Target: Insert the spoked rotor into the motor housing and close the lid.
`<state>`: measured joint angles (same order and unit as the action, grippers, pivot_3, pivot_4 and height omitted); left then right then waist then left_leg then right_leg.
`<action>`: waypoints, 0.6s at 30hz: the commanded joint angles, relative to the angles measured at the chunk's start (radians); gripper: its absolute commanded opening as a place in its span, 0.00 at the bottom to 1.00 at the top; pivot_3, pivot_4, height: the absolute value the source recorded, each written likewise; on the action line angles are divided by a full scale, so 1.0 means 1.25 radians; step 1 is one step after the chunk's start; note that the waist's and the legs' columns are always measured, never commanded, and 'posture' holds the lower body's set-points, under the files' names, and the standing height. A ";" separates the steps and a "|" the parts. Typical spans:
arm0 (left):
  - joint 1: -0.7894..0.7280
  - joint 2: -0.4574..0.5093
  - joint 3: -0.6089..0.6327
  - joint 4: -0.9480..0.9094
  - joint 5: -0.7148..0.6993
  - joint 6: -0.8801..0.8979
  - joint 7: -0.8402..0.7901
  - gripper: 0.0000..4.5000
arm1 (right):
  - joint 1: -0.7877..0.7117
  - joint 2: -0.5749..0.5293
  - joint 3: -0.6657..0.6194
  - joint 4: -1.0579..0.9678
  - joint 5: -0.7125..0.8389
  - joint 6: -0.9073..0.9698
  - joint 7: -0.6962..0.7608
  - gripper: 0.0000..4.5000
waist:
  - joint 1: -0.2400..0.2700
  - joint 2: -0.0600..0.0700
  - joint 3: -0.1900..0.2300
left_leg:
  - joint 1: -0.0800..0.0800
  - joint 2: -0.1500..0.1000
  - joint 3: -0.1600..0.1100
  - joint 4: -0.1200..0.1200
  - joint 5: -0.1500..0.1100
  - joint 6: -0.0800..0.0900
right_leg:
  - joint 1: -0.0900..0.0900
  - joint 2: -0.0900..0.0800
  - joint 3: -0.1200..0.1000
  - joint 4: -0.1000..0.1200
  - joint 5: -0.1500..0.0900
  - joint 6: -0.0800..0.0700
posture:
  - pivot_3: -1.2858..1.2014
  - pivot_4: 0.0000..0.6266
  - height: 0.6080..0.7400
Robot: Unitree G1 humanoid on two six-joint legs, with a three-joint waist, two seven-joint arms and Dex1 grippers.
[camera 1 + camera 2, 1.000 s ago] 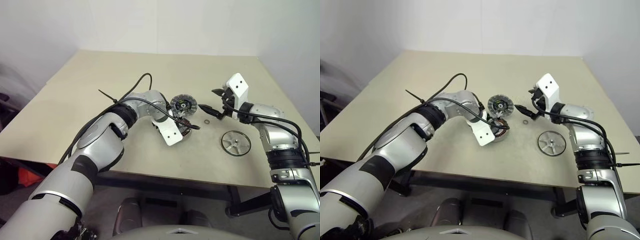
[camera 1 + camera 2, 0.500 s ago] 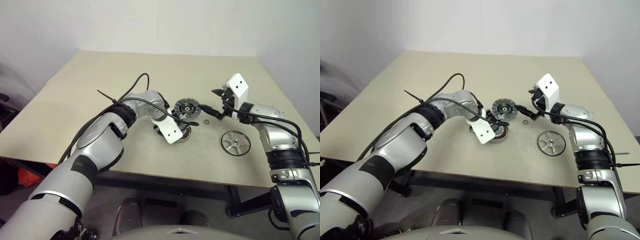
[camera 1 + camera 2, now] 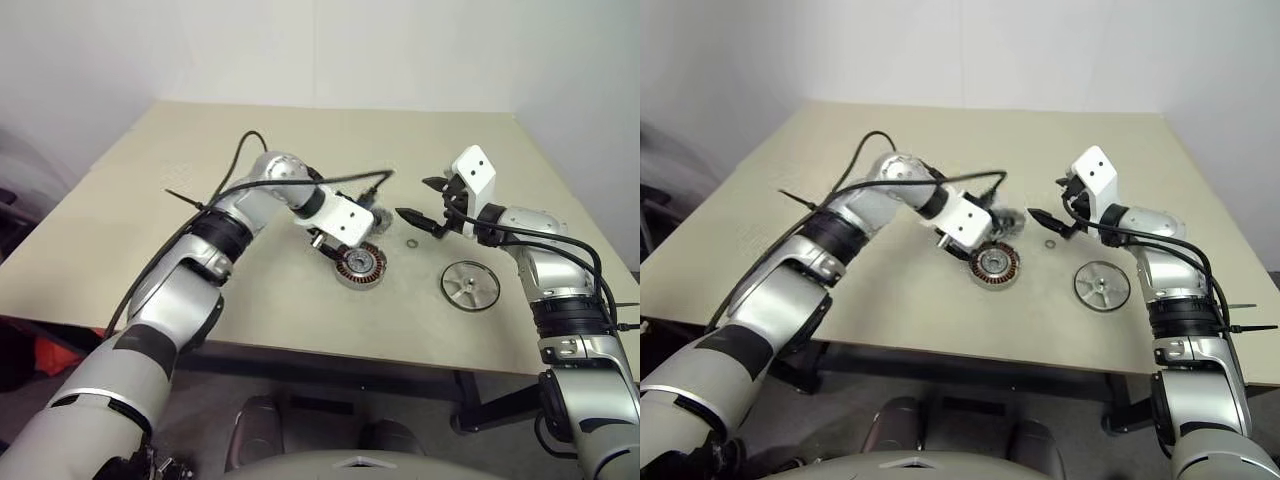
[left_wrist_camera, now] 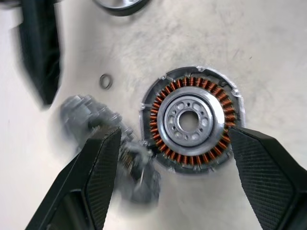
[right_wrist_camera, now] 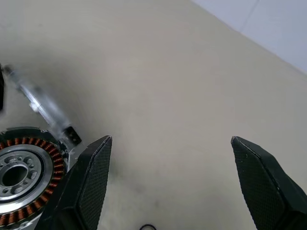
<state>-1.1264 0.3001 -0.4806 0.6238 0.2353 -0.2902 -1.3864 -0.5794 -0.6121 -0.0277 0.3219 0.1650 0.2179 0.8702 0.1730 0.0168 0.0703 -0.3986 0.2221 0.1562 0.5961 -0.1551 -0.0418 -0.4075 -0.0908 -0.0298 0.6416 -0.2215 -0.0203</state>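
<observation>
Left wrist view: left pincer [image 4: 168, 179] jaws apart, empty, directly above motor housing [image 4: 190, 119]; blurred lid [image 4: 103, 127] just beside it. Right pincer [image 3: 415, 205] jaws apart, farther off.

Left arm lifted clear
The left pincer [image 3: 372, 216] rose off the motor housing [image 3: 360, 264], which was left uncovered on the table [image 3: 200, 170].

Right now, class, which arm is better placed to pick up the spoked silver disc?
Right, likely. The spoked silver disc lies on the robot's right, close to the open right gripper; the left gripper hangs open over the motor housing, farther away.
</observation>
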 commanded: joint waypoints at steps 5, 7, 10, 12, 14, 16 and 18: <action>0.052 0.069 0.060 -0.132 -0.051 0.134 0.014 0.84 | -0.036 -0.001 -0.010 0.001 0.006 -0.023 0.001 1.00 | -0.005 0.000 0.000 | 0.000 0.000 0.000 0.000 0.000 0.000 | 0.000 0.000 0.001 0.000 0.000 0.000 | 0.52 0.00 1.00; 0.061 0.084 0.094 -0.147 -0.070 0.180 0.040 0.84 | -0.034 -0.002 -0.011 0.000 0.007 -0.024 0.001 1.00 | -0.006 0.000 0.000 | 0.000 0.000 0.000 0.000 0.000 0.000 | 0.000 0.000 0.000 0.000 0.000 0.000 | 0.52 0.00 1.00; 0.063 0.106 0.145 -0.155 -0.097 0.241 0.080 0.84 | -0.026 -0.007 -0.016 -0.005 0.008 -0.022 0.001 1.00 | -0.014 0.000 0.000 | -0.001 0.000 0.000 0.000 0.000 0.000 | 0.000 0.000 0.000 -0.001 0.000 0.000 | 0.52 0.00 1.00; 0.060 0.121 0.183 -0.152 -0.119 0.278 0.111 0.84 | -0.018 -0.010 -0.016 -0.010 0.006 -0.021 -0.001 1.00 | -0.019 0.000 0.000 | 0.000 0.000 0.000 0.000 0.000 0.000 | 0.000 0.000 0.000 -0.001 0.000 0.000 | 0.52 0.00 1.00; 0.046 0.142 0.254 -0.129 -0.148 0.330 0.175 0.84 | -0.001 -0.015 -0.015 -0.018 0.001 -0.021 -0.005 1.00 | -0.020 0.000 0.000 | 0.000 0.000 0.000 0.000 0.000 0.000 | 0.000 0.000 0.000 -0.001 0.000 0.000 | 0.52 0.00 1.00; 0.035 0.163 0.316 -0.107 -0.173 0.371 0.238 0.84 | 0.015 -0.019 -0.015 -0.029 -0.003 -0.021 -0.010 1.00 | -0.022 0.000 0.000 | 0.000 0.000 0.000 -0.001 0.000 0.000 | 0.000 0.000 0.000 -0.001 0.000 0.000 | 0.52 0.00 1.00; 0.036 0.185 0.367 -0.086 -0.187 0.388 0.309 0.84 | 0.026 -0.020 -0.017 -0.037 -0.004 -0.013 -0.018 1.00 | -0.026 0.000 0.000 | 0.000 0.000 0.000 -0.001 0.000 0.000 | -0.001 0.001 0.000 -0.001 0.000 0.000 | 0.52 0.00 1.00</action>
<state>-1.0518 0.5097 -0.0913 0.5108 0.0307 0.1733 -1.0690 -0.5365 -0.6219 -0.0272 0.3300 0.1585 0.2059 0.8601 0.1407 0.0170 0.0706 -0.3992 0.2219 0.1567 0.5951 -0.1552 -0.0422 -0.4085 -0.0901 -0.0293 0.6401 -0.2218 -0.0197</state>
